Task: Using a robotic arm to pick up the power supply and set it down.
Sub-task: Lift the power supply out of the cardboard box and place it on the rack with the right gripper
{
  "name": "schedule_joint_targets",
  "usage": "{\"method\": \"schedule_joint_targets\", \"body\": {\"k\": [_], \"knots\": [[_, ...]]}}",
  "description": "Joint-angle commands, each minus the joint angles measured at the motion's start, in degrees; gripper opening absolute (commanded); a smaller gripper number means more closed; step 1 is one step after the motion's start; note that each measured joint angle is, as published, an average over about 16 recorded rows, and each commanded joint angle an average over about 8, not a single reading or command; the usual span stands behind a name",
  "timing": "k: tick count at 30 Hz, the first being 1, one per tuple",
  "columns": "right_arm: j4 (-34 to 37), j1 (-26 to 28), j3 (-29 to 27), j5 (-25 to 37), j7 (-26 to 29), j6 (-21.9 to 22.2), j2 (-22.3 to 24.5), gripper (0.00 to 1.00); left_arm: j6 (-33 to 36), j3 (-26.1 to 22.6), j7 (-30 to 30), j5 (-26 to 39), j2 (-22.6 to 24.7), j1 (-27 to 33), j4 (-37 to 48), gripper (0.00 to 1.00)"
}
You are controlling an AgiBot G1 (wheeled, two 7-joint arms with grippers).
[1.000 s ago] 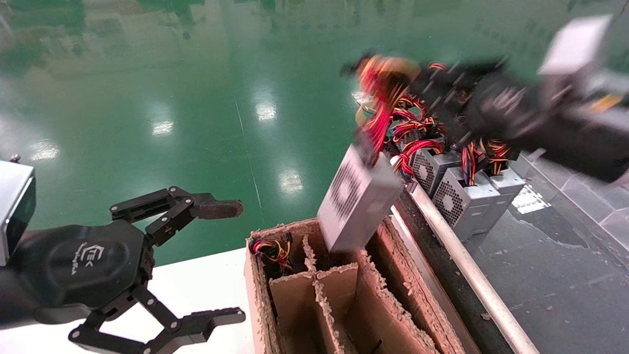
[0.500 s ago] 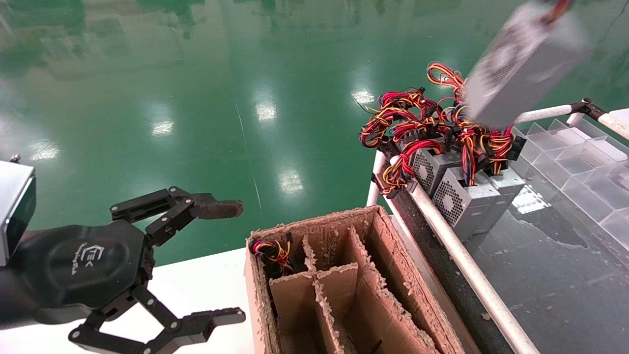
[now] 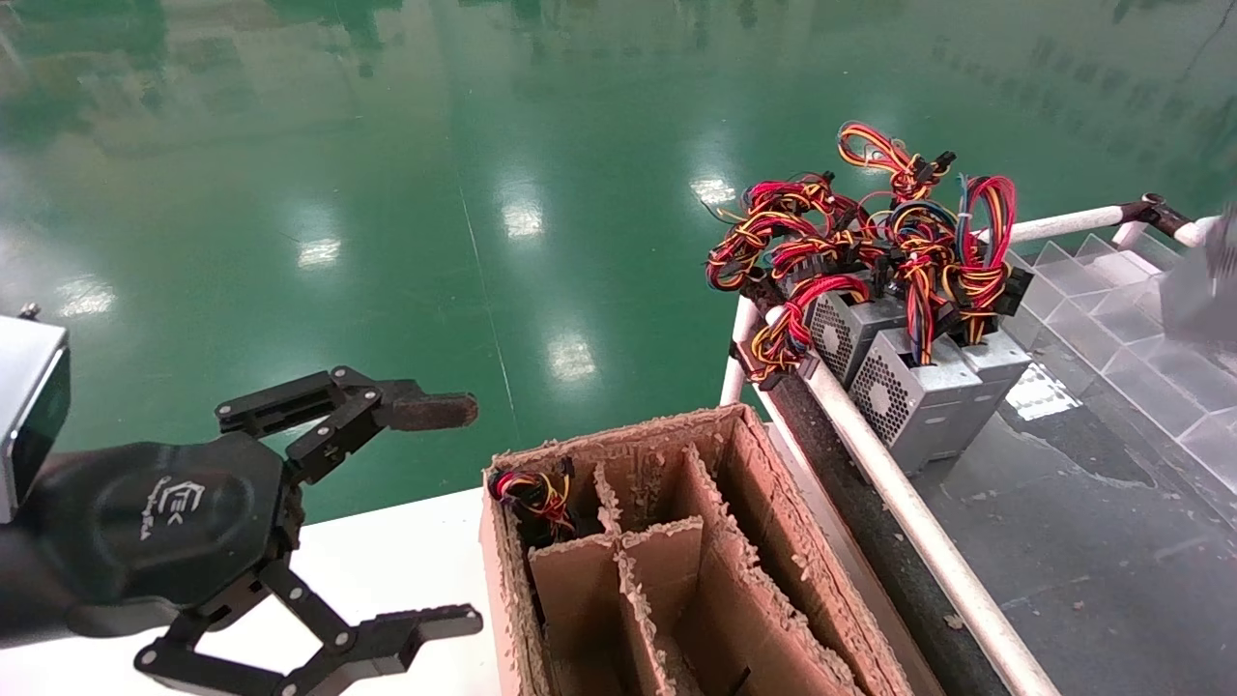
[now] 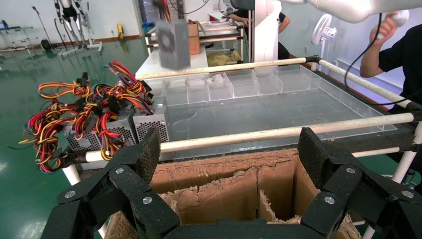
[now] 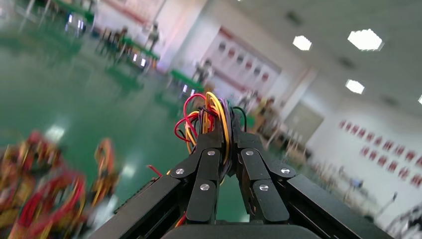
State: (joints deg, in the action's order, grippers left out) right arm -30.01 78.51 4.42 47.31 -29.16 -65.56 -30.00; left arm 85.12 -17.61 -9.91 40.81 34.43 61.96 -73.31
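My right gripper [image 5: 223, 130] is shut on the red, yellow and black wire bundle [image 5: 206, 112] of a power supply. That power supply [image 3: 1203, 285] is a blurred grey box at the far right edge of the head view, above the clear trays; the left wrist view shows it [image 4: 173, 42] hanging in the air beyond the rail. The right gripper itself is outside the head view. My left gripper [image 3: 467, 514] is parked open at the lower left beside the cardboard box, with nothing between its fingers.
A divided cardboard box [image 3: 744, 580] stands at centre, with one wire bundle [image 3: 530, 491] in its far left cell. Several more power supplies [image 3: 899, 387] with tangled wires stand behind a white rail [image 3: 908, 522]. Clear plastic trays [image 3: 1140, 319] lie at the right. People stand beyond [image 4: 393, 50].
The held power supply went from just over the cardboard box up and rightward, and now sits at the view's right edge. The left arm has not moved.
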Motion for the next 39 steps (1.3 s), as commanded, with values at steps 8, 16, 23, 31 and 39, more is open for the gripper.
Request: {"method": "schedule_joint_targets", "body": {"k": [8, 16, 23, 31, 39], "knots": [[4.3, -3.9, 1.4, 1.8, -2.2, -0.3, -1.3, 0.00, 0.0, 0.0, 0.0, 0.0, 0.0, 0.0, 0.0, 1.00], [5.9, -3.3, 3.0, 3.0, -1.7, -1.1, -4.9, 0.00, 0.0, 0.0, 0.0, 0.0, 0.0, 0.0, 0.0, 1.00], [7.6, -1.0, 4.8, 4.9, -0.8, -1.1, -8.1, 0.00, 0.0, -0.1, 0.0, 0.0, 0.0, 0.0, 0.0, 1.00], [10.4, 1.8, 6.5, 7.0, -1.5, -1.2, -10.7, 0.07, 0.0, -0.1, 0.0, -0.1, 0.0, 0.0, 0.0, 1.00], [12.8, 3.6, 7.5, 8.3, -2.7, -3.2, -11.8, 0.99, 0.0, -0.1, 0.0, -0.1, 0.0, 0.0, 0.0, 1.00]]}}
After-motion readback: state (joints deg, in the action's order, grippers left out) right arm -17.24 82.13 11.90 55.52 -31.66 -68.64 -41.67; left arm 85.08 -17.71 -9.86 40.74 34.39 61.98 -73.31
